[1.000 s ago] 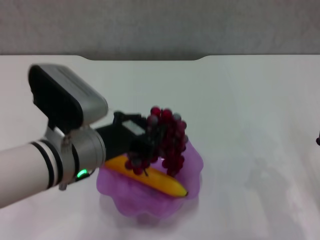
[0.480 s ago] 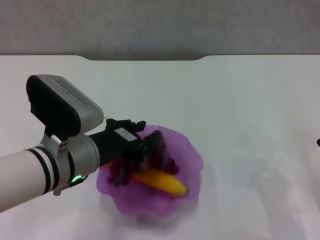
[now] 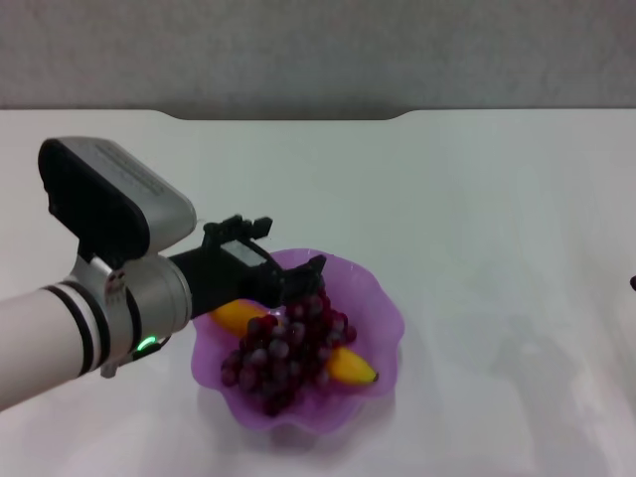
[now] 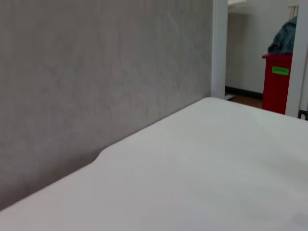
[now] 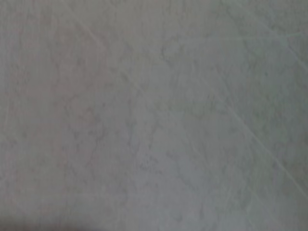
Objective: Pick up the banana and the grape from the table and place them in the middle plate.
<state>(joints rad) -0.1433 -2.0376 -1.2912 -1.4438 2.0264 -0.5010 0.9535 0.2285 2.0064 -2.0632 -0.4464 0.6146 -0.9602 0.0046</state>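
The purple scalloped middle plate (image 3: 386, 301) sits on the white table (image 3: 477, 199), near the front. The banana (image 3: 350, 367) lies across it, its middle covered by the grape bunch (image 3: 283, 353), which rests on top of it inside the plate. My left gripper (image 3: 286, 250) is open and empty, just above the plate's rear left rim and close over the grapes. Of my right arm only a dark sliver (image 3: 633, 283) shows at the head view's right edge. Neither wrist view shows the plate or the fruit.
The table's notched far edge (image 3: 288, 116) meets a grey wall. The left wrist view shows the tabletop (image 4: 202, 183), the grey wall and a red bin (image 4: 276, 82) beyond the table. The right wrist view shows only a plain grey surface.
The left gripper lowered the grape bunch into the plate onto the banana, let go of it, and has drawn back a little to the left and up.
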